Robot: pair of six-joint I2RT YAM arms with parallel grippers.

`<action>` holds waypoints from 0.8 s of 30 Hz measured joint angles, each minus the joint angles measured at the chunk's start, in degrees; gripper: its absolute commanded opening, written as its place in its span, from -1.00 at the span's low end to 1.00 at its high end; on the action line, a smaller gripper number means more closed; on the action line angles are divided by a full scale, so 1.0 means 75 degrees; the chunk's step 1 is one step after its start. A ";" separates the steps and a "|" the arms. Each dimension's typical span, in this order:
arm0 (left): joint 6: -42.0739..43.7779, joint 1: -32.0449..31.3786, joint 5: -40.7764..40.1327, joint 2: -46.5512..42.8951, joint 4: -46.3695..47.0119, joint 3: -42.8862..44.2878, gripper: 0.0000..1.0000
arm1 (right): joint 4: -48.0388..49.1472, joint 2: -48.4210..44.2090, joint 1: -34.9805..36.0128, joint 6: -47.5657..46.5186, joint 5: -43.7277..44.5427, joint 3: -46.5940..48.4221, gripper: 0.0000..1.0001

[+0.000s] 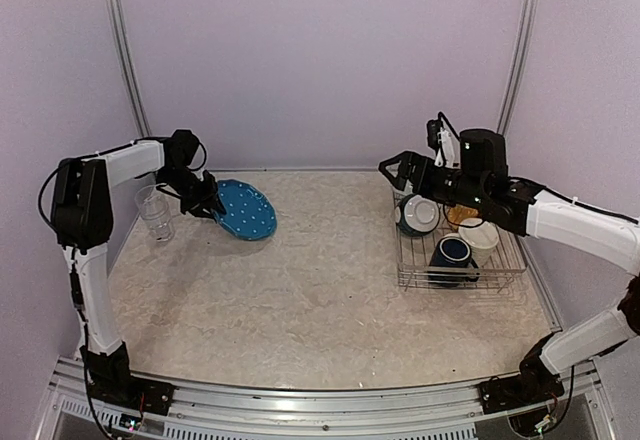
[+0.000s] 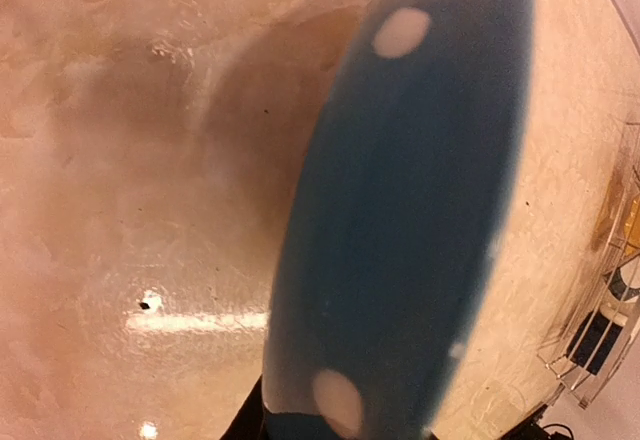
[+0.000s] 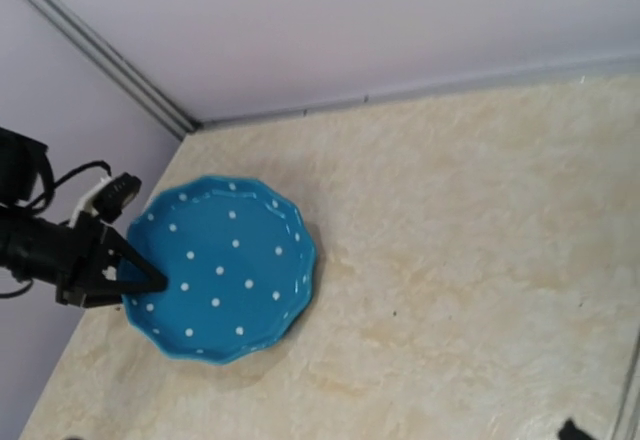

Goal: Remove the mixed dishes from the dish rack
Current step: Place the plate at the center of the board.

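Observation:
My left gripper [image 1: 205, 203] is opening at the left rim of the blue plate with white dots [image 1: 245, 210], which is tilted low over the table at the back left. The plate fills the left wrist view [image 2: 400, 220] and shows in the right wrist view [image 3: 220, 265]. A clear glass tumbler [image 1: 155, 212] stands upright just left of it. The silver wire dish rack [image 1: 505, 270] at the right holds a teal bowl [image 1: 418, 215], a dark blue mug [image 1: 452, 253], a cream mug [image 1: 481, 234] and an orange-yellow plate [image 1: 461, 214]. My right gripper [image 1: 397, 172] hovers open and empty above the rack's back left corner.
The back wall runs close behind the plate and the rack. Metal frame posts [image 1: 125, 50] stand in both back corners. A rail [image 1: 300, 400] runs along the table's near edge between the arm bases. The rack's corner shows at the far right of the left wrist view [image 2: 600, 330].

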 measured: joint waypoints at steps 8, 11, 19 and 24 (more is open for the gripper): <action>0.0201 0.0163 -0.1405 0.0571 -0.0175 0.0128 -0.24 | -0.0201 -0.0807 0.0000 -0.0207 0.0493 -0.0475 1.00; 0.0256 0.0224 -0.1684 0.0641 -0.0233 0.0131 -0.16 | -0.0356 -0.0956 0.0000 -0.0283 0.0647 -0.0513 1.00; 0.0373 0.0146 -0.2326 0.0595 -0.0274 0.0210 0.25 | -0.0807 -0.1378 -0.0003 -0.0592 0.1212 -0.0568 1.00; 0.0597 -0.0224 -0.2544 -0.0361 -0.0050 -0.0265 0.48 | -0.1897 -0.1416 0.0000 -0.0997 0.2049 -0.0391 0.99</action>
